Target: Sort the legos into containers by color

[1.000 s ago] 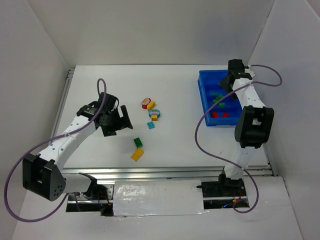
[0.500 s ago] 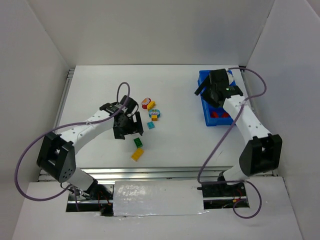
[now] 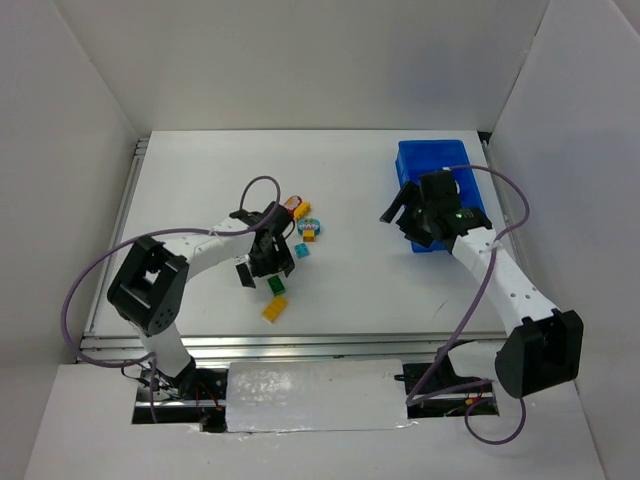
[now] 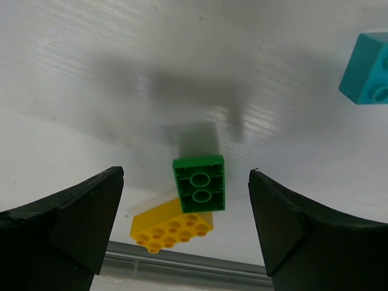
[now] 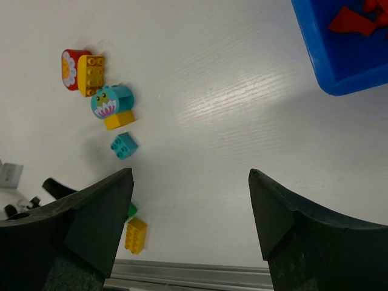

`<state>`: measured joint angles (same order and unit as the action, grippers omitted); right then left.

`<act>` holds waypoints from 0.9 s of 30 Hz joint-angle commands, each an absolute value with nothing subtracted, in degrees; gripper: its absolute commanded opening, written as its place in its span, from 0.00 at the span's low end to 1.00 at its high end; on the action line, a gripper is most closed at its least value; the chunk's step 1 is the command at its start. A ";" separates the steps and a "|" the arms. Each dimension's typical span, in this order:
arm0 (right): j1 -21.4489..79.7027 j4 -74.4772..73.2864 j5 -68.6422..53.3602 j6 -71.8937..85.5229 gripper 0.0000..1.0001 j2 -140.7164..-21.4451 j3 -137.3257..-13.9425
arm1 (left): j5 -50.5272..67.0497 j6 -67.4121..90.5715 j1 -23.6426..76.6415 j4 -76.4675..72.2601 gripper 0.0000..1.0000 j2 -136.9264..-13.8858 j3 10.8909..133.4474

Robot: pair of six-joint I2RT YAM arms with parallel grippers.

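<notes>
- The left jaws stand wide and empty, hanging low over the green brick, which shows between them in the wrist view.
- The main risk is the yellow brick. It lies right against the green one's near end, touching or nearly so, and I cannot tell which. A low or sloppy close could catch both, or shove the yellow one towards the front rail of the worktop.
- The green brick sits slightly askew to the jaws. A straight descent might land a finger on its rim, or twist it out as the jaws close.
- The teal brick lies well off to one side and looks safe from this grasp.
- The right jaws are also parted with nothing between them. They sit over bare worktop just beside the near corner of the blue bin and face the loose pile.
- If both arms work that patch together, they could clash, or one could scatter the pile.
- Still out on the worktop are the red flower piece, a yellow brick beside it and the round teal piece.
- Red bricks already lie in the bin's near compartment. The dividers are hard to read from here, so a drop could end in the wrong colour.
- The left arm reaches in towards the middle with its wrist bent down.
- The right arm stretches forward and inward, its wrist level with the bin's near end.
</notes>
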<state>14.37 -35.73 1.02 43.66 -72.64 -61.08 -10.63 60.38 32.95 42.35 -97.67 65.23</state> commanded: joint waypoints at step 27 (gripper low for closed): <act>18.53 3.39 -24.07 48.08 0.81 -55.38 -34.66 | -6.86 67.85 36.65 41.23 0.00 -101.70 87.36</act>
